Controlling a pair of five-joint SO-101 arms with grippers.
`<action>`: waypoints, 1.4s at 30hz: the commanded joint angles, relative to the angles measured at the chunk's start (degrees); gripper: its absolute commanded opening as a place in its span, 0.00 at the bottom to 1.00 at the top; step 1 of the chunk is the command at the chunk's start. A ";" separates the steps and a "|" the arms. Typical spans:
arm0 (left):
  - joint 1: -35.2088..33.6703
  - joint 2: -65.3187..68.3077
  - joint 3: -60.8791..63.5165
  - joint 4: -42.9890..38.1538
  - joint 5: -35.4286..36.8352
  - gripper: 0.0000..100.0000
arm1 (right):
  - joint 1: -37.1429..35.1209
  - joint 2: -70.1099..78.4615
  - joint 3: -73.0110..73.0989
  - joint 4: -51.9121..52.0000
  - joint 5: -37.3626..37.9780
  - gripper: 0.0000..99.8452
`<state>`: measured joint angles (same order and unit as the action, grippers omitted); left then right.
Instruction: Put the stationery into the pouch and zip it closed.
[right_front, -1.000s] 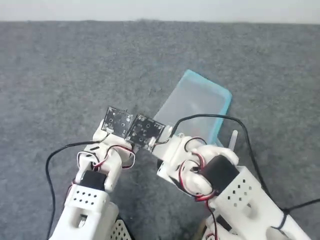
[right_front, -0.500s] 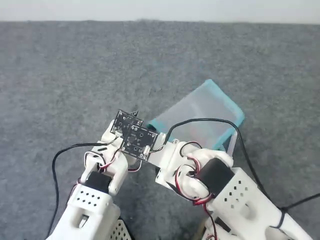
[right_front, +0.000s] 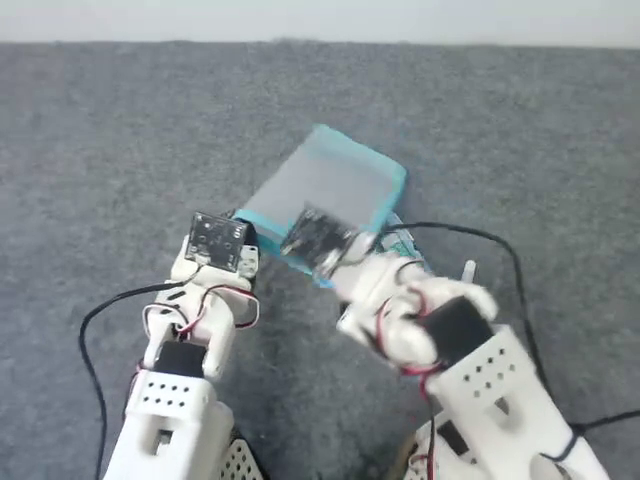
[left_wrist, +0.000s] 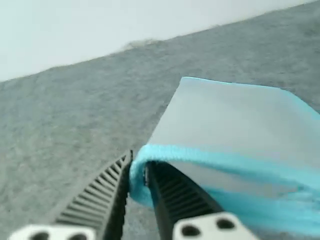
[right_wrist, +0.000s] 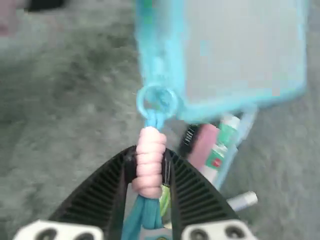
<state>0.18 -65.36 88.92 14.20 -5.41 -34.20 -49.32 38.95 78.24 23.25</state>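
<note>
High view: left arm (right_front: 190, 340) stands at the left, its wrist board covering its fingers. The pouch (right_front: 325, 185), translucent with teal trim, lies on the grey table (right_front: 110, 130) just ahead of both wrists, its near edge partly hidden under them. The right arm (right_front: 450, 345) is smeared by motion, so its outline is hard to read. A few pieces of stationery (right_front: 402, 243) peek out beside the pouch's right corner, and a white stick-like piece (right_front: 468, 272) lies apart by the right arm; cannot tell whether any piece sits inside the pouch. Left wrist view supplies what the high view hides: the left gripper (left_wrist: 138, 169) is clamped on the teal corner edge of the pouch (left_wrist: 235, 125), which lifts slightly there. Right wrist view: the right gripper (right_wrist: 149, 154) is pinched on the pink zipper pull (right_wrist: 150, 165), which hangs from a teal ring (right_wrist: 156, 100) on the pouch's (right_wrist: 240, 50) zip edge. Beyond it are a pink-and-black piece (right_wrist: 200, 142), a green-and-white tube (right_wrist: 222, 137) and a white cap end (right_wrist: 244, 201); what these are is not readable. Against 1.0 s and 0.5 s ago: the pouch has swung from the right of the wrists to the left and farther up the table, the left wrist has shifted back left, and the two wrist boards, which overlapped 0.5 s ago, now stand apart.
</note>
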 joint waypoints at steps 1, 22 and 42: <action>-2.81 0.62 -0.84 -2.11 0.88 0.01 | 7.52 -1.63 -0.79 -0.84 0.70 0.01; -3.96 0.62 -7.52 15.03 0.88 0.01 | 14.99 4.70 1.49 -3.38 0.26 0.01; -3.96 0.53 -7.60 14.68 0.88 0.01 | 21.32 14.29 1.41 0.40 0.70 0.21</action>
<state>-3.25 -65.36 85.14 28.88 -5.32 -15.82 -37.80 40.97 79.03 20.44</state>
